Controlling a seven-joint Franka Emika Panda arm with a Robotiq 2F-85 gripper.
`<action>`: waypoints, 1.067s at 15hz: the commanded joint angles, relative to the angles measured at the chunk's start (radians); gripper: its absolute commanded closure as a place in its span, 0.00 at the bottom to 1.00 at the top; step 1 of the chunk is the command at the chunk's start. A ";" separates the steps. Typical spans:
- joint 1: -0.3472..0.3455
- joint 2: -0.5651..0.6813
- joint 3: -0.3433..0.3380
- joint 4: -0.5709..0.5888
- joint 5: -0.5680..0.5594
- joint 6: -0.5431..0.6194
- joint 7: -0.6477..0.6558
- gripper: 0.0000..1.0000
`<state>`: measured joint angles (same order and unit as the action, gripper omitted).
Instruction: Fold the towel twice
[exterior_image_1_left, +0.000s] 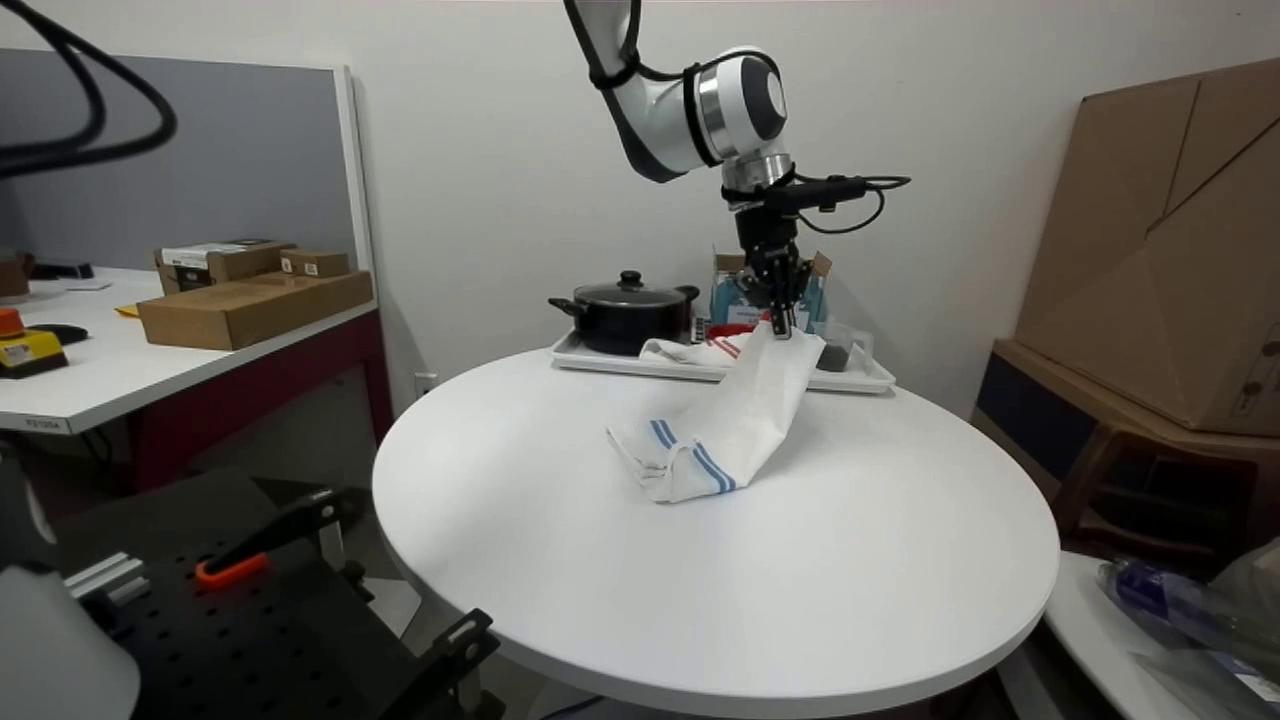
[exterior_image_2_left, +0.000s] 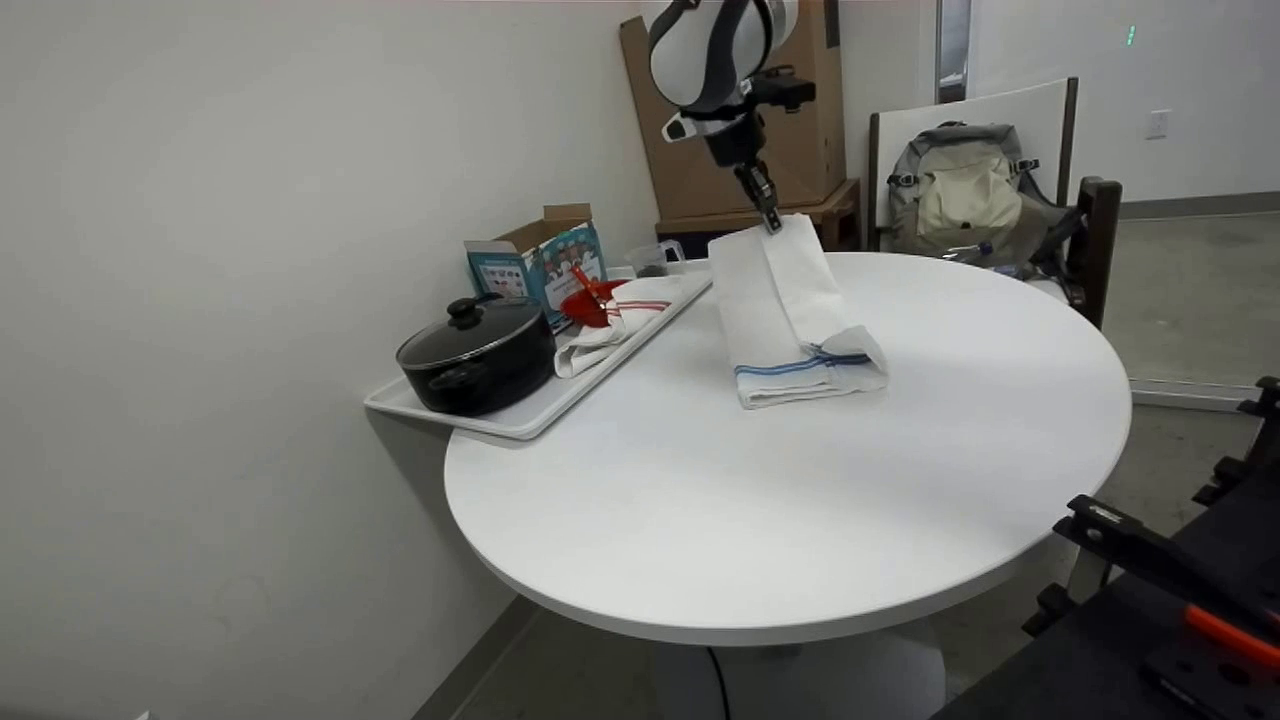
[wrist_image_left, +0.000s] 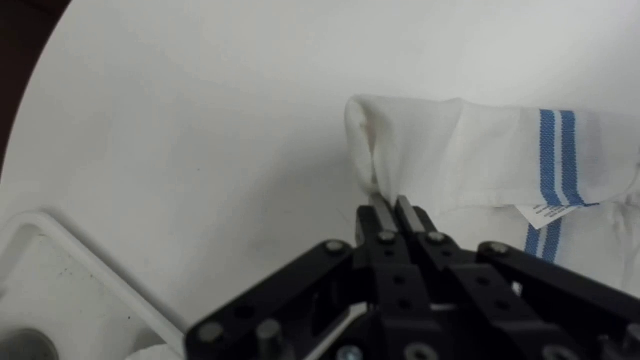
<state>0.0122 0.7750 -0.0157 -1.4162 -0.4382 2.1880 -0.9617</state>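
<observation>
Holding the towel (exterior_image_1_left: 750, 405) by its far end, lifted above the table (exterior_image_1_left: 700, 610), the gripper (exterior_image_1_left: 782, 330) had its fingers pinched narrow on cloth; the blue-striped end (exterior_image_1_left: 675, 465) lay nearer and left in an exterior view. Probably the second fold was in hand, calling next for a sweep nearer, over the stripes, then release. The arm (exterior_image_1_left: 660, 120) reached down from above, its wrist slightly tilted.

Beneath the claw (exterior_image_1_left: 782, 332), a round white desk (exterior_image_1_left: 850, 570) is standing, and beside it a white tray (exterior_image_2_left: 535, 412) is overhanging the desk's edge. On the tray, a clear cup (exterior_image_2_left: 650, 262) and a white cloth with red stripes (exterior_image_2_left: 597, 344) are sitting nearer the claw; a black lidded pot (exterior_image_2_left: 490, 372) is sitting farther off. An open blue carton (exterior_image_2_left: 572, 266) is standing between claw and wall (exterior_image_2_left: 250, 300). Well apart from the claw, a grey backpack (exterior_image_2_left: 965, 195) is resting on a chair (exterior_image_2_left: 1097, 220).
</observation>
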 joint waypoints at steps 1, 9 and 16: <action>0.056 -0.078 0.022 -0.142 -0.037 0.022 0.017 0.99; 0.141 -0.179 0.126 -0.399 -0.046 0.016 -0.013 0.99; 0.120 -0.247 0.110 -0.423 -0.064 0.009 -0.014 0.99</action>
<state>0.1516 0.5890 0.1075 -1.8089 -0.4765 2.1942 -0.9630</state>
